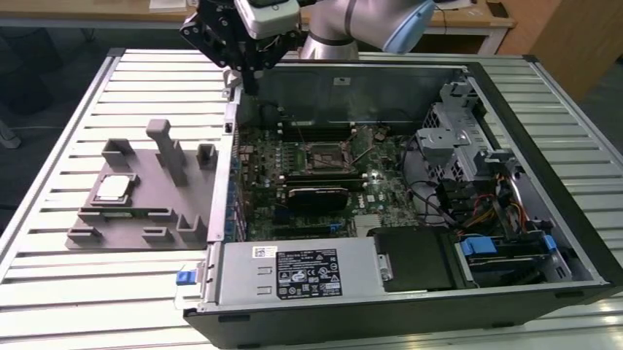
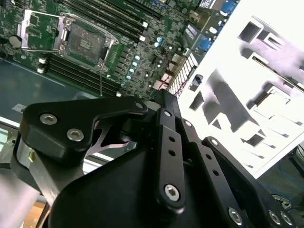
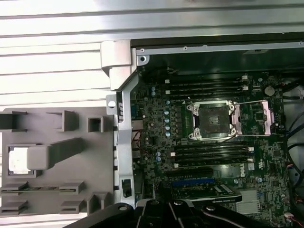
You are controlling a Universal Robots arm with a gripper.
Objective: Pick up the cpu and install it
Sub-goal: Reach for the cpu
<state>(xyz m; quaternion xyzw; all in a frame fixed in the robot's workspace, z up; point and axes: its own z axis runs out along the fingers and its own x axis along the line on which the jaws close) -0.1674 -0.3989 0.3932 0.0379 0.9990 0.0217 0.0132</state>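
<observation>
A ribbed pale metal table (image 1: pixel 87 299) carries an open black computer case (image 1: pixel 409 321), with wooden furniture (image 1: pixel 467 18) beyond it. The claw (image 1: pixel 245 79) hangs above one corner of the case, black against dark metal, and its fingers are together. The cpu (image 1: pixel 114 188), a flat shiny square, lies in a matte grey moulded holder (image 1: pixel 146 171) just beside the case, well apart from the claw.

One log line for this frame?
phase: pre-pick | gripper: high over case wall | cpu: in tray | socket: open, empty
</observation>
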